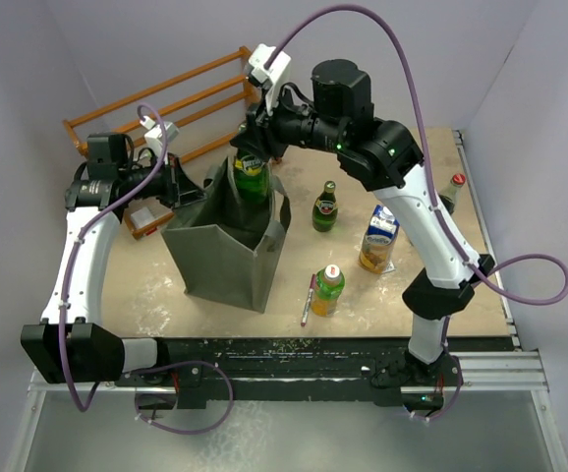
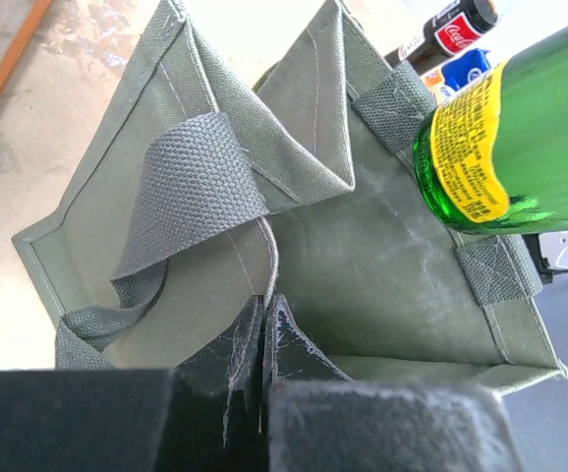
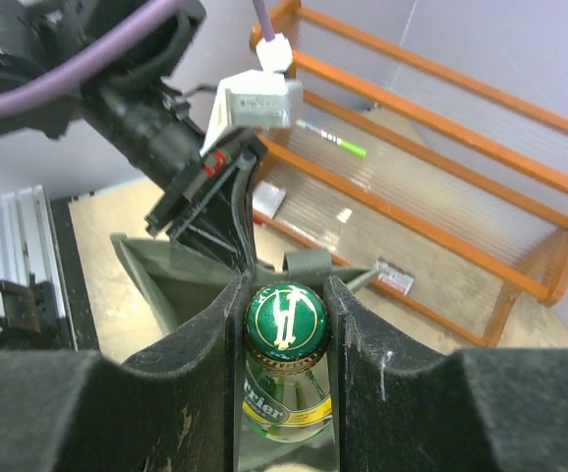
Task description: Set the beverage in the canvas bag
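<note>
The green bottle hung upright, cap up, in the canvas bag mouth.
The right gripper clamped its cap; the left wrist view showed the left gripper pinching the rim.

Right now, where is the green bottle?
Top view, left of centre: the green bottle sits in the right gripper at the open mouth of the canvas bag.
</note>
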